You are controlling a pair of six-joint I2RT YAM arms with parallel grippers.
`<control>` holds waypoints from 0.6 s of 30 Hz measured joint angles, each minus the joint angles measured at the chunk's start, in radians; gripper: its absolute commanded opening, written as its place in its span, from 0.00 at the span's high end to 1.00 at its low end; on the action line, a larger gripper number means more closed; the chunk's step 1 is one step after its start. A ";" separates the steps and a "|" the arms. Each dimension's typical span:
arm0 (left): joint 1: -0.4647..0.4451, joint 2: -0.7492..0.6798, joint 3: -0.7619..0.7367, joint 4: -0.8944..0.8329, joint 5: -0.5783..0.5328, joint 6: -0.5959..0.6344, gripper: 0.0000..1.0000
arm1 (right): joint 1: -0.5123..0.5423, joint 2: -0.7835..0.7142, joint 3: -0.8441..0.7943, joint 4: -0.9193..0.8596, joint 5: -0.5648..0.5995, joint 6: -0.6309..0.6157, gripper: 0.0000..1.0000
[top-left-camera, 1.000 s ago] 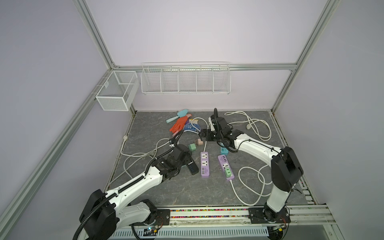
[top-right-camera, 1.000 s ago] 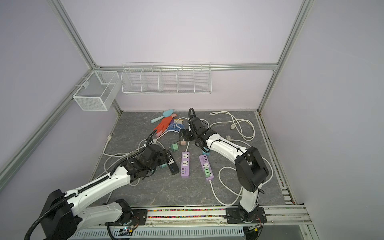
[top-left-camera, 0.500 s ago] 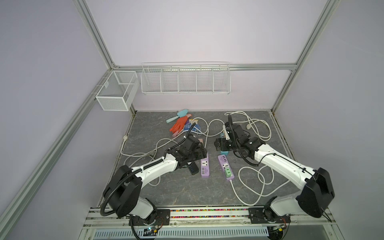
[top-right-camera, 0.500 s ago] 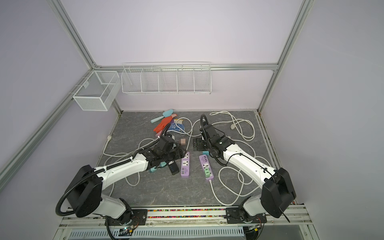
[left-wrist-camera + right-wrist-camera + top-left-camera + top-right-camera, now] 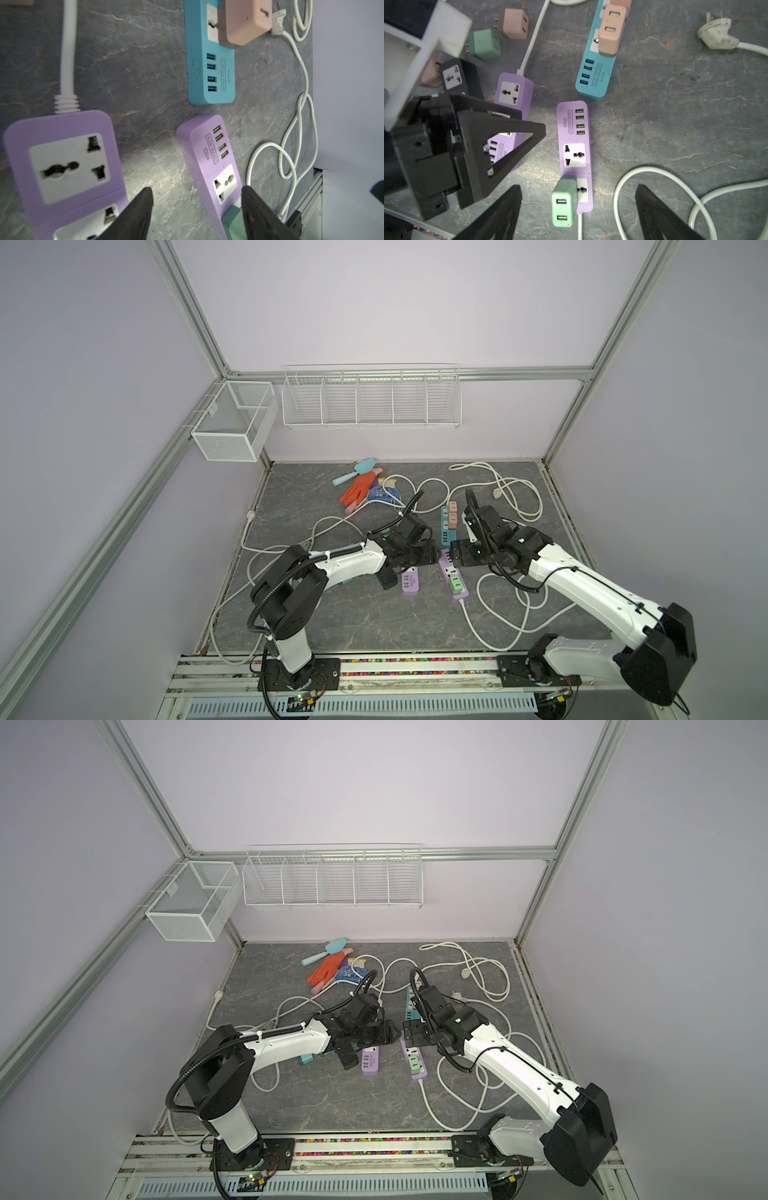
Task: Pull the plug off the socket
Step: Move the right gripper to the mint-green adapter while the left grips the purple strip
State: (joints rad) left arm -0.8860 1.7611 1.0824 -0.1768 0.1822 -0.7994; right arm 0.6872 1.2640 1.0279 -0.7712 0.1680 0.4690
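A green plug (image 5: pixel 564 201) sits in the end socket of a purple socket strip (image 5: pixel 574 128) that lies mid-floor (image 5: pixel 455 585). My right gripper (image 5: pixel 578 187) hangs open just above it, one finger on each side of the plug and strip end, touching neither. My left gripper (image 5: pixel 196 190) is open too; it faces the same strip (image 5: pixel 209 158) from the left, and one finger (image 5: pixel 255 209) is close beside the green plug (image 5: pixel 232 220). In both top views the two grippers (image 5: pixel 432 558) (image 5: pixel 409 1038) nearly meet over the strips.
A second purple strip (image 5: pixel 513 93) lies alongside. A blue strip (image 5: pixel 593 76) carrying a pink plug (image 5: pixel 610 31) is just behind. Loose green (image 5: pixel 484 43) and pink (image 5: pixel 515 24) adapters, a black strip (image 5: pixel 456 76), white cables (image 5: pixel 623 187), a glove (image 5: pixel 359 489) and wall baskets (image 5: pixel 370 398) are around.
The right gripper has come forward from the back of the floor to above the purple strip. The left gripper has swung right to meet it and narrowed a little.
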 measured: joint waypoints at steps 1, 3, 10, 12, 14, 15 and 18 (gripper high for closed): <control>-0.001 0.005 0.000 0.000 0.003 -0.001 0.38 | 0.011 0.000 -0.009 -0.008 0.000 0.002 0.08; -0.001 0.013 0.000 0.002 0.011 -0.003 0.39 | 0.030 0.000 -0.024 -0.024 -0.001 0.009 0.05; -0.005 0.035 0.000 0.014 0.034 -0.008 0.46 | 0.063 0.000 -0.079 -0.013 -0.022 0.041 0.08; -0.005 0.042 0.000 0.023 0.043 -0.010 0.48 | 0.065 0.000 -0.100 -0.014 -0.033 0.051 0.14; -0.005 0.056 0.001 0.037 0.053 -0.011 0.50 | 0.070 0.001 -0.110 -0.014 -0.040 0.063 0.17; -0.005 0.064 0.002 0.044 0.057 -0.012 0.51 | 0.074 0.001 -0.111 -0.012 -0.042 0.069 0.19; -0.006 0.092 0.006 0.055 0.070 -0.012 0.52 | 0.088 0.002 -0.120 0.000 -0.041 0.085 0.25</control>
State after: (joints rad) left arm -0.8917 1.8530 1.0885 -0.1223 0.2523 -0.8112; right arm 0.7750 1.2655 0.9081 -0.7715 0.1268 0.5537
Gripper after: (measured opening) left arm 0.490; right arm 0.772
